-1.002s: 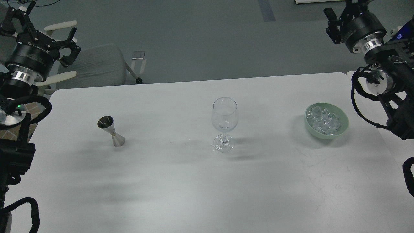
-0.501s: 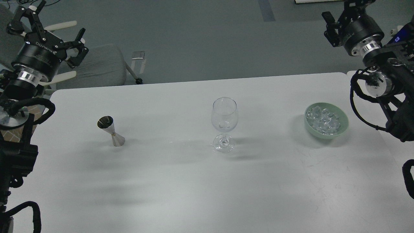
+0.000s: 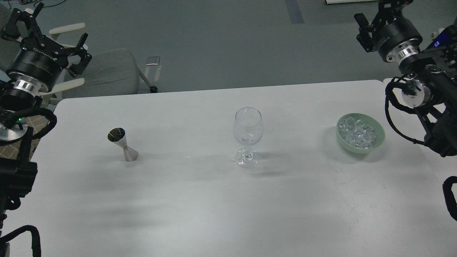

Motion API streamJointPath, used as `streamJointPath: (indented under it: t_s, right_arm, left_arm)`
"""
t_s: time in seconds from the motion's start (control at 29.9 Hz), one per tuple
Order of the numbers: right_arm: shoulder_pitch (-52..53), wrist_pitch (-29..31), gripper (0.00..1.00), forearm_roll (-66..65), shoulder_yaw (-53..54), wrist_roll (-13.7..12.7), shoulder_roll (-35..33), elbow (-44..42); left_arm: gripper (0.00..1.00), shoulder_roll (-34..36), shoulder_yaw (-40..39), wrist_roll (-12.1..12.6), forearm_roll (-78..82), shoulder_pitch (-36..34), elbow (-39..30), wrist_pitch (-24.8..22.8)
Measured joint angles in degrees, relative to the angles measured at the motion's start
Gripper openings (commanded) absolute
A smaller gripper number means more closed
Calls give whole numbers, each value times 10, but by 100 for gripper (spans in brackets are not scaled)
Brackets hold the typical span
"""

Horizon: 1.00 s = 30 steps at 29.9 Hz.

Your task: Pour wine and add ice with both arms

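Note:
An empty clear wine glass (image 3: 248, 132) stands upright at the middle of the white table (image 3: 214, 200). A silver jigger (image 3: 123, 144) stands to its left. A pale green bowl (image 3: 379, 141) at the right holds several clear ice (image 3: 357, 132) chunks. My left gripper (image 3: 50, 34) is open and empty, raised beyond the table's far left corner, well away from the jigger. My right gripper (image 3: 376, 16) is raised beyond the far right corner, above and behind the bowl. Its fingers stand apart and hold nothing, and the top edge of the view partly cuts it off.
A grey office chair (image 3: 107, 71) stands behind the table's far left edge, under my left gripper. The table's right edge runs just right of the bowl, beneath my right arm (image 3: 428, 89).
My left gripper has shifted slightly sideways, staying at the same height. My right gripper has drifted slightly down and left. The glass, jigger and bowl have not moved.

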Motion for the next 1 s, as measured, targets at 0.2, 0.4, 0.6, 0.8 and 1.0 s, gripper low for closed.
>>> streamJointPath:
  t_s: [0.2,0.4,0.6,0.8,1.0]
  right_arm:
    - [1,-1,100,0,0,0,0,-3]
    - [1,-1,100,0,0,0,0,-3]
    - [0,-1,100,0,0,0,1,-3]
    - [0,0,100,0,1,0,-1,2]
    - [0,1,100,1,1,0,0,2]
  left_arm:
    - [98,-5,0,-3,0,-1,0,-1]
    - [98,-8,0,-5,-1,-1,0,-1]
    - [98,-8,-1,-2,-1,-1,0,-3]
    - [98,-2,2,5,-1,4,-15,-2]
    - [97,12,-20,87,-50,68,-81,3]
